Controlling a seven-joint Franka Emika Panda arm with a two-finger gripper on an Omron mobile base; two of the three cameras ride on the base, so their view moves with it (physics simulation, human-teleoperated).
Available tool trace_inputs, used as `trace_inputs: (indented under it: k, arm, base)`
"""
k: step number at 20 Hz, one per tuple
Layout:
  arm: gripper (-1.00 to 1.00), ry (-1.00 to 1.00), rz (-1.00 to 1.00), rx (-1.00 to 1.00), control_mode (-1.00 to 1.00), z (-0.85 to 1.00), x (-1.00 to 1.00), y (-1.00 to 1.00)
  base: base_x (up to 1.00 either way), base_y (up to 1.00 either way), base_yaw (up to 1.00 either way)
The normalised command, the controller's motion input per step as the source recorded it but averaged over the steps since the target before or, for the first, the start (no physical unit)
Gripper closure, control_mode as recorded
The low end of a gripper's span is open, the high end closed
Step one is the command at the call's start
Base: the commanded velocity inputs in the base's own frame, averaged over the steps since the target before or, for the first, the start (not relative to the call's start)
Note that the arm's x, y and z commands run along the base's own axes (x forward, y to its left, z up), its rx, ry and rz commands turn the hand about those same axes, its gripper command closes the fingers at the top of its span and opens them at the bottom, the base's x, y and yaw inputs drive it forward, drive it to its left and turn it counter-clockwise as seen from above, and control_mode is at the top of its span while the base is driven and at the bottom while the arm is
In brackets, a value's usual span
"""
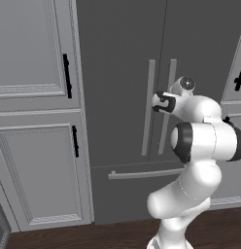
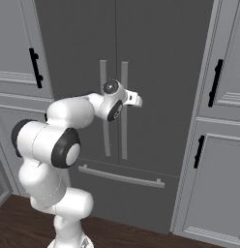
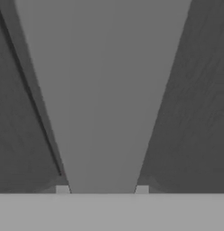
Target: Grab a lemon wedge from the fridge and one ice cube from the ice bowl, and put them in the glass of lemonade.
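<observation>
Fridge (image 1: 117,63) fills the middle of both base views, tall and dark grey, both doors shut, its long axis straight up toward 12 o'clock. Light grey panelled cabinets (image 1: 37,97) with black handles (image 1: 67,76) flank it at 9 and 3 o'clock, and dark wood floor (image 1: 93,236) runs along the bottom at 6 o'clock. Below the doors sits the bottom drawer (image 1: 127,194), its bar handle lying level from 9 to 3 o'clock. Now the 2 long door handles, side by side and upright: the left bar (image 1: 148,107) and the right bar (image 1: 167,107). The gripper (image 3: 102,191) is right on one of them; in the hand view a pale bar (image 3: 105,90) runs up between the 2 fingertips (image 3: 63,190), one tip on each side of it, closed around the bar. From the left base view it looks like the right-hand one.
</observation>
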Motion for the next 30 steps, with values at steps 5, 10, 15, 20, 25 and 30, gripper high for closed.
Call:
trace_inputs:
  k: [5, 10, 15, 20, 25, 30]
  arm:
    - [1.0, 0.0, -0.06, 0.09, -1.0, 0.01, -0.21, -1.0]
    - [1.0, 0.0, -0.09, 0.13, -1.0, 0.15, -0.63, -1.0]
    - [1.0, 0.0, -0.11, 0.14, -1.0, 0.29, -0.87, -1.0]
    - [1.0, 0.0, -0.09, 0.13, -1.0, 0.19, -0.97, -1.0]
    - [1.0, 0.0, -0.05, 0.1, -1.0, 0.26, -0.89, -1.0]
    - [1.0, 0.0, -0.04, 0.09, -1.0, 0.27, -0.8, -1.0]
  base:
    - [0.0, 0.0, 0.0]
    - [0.0, 0.0, 0.0]
    - [0.0, 0.0, 0.0]
    - [0.0, 0.0, 0.0]
    - [0.0, 0.0, 0.0]
    - [0.0, 0.0, 0.0]
